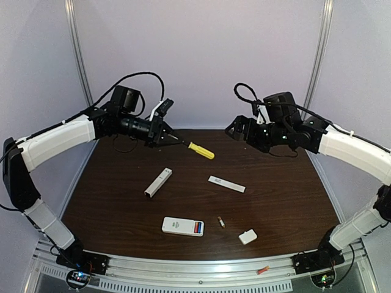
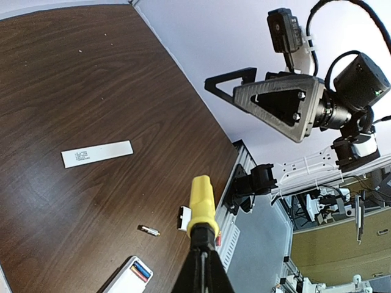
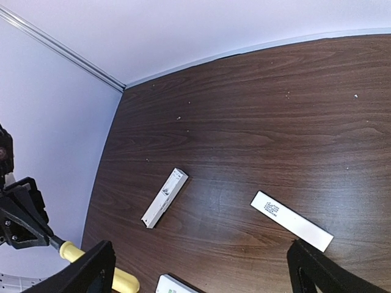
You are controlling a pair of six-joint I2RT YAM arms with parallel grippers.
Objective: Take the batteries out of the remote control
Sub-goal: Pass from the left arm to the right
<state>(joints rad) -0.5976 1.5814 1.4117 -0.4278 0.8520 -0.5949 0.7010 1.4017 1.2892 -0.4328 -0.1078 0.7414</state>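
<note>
One battery (image 1: pixel 221 222) out already, lying loose on the table (image 1: pixel 287 201) just right of the remote control (image 1: pixel 177 226). More cells (image 1: pixel 198 227) showing red and blue in the open bay at the remote's right end, so not finished by the look of it. Small white cover (image 1: pixel 247 237) off and parked near the front edge, out of the way.

Up at the back, left gripper (image 1: pixel 171 138) clamped tight on the screwdriver (image 1: pixel 200 150), pinching the dark metal shaft and leaving the yellow handle poking out toward the other arm. Odd way round for prying; reads like an offer of the handle for a hand-over. Right gripper (image 1: pixel 235 129) hovering opposite, jaws spread fully wide, holding nothing, touching nothing, apart from the handle.

Two other white pieces, a long bar (image 1: pixel 158 182) and a flat labelled strip (image 1: pixel 226 184), lying mid-table between arms and remote, nothing on them.
</note>
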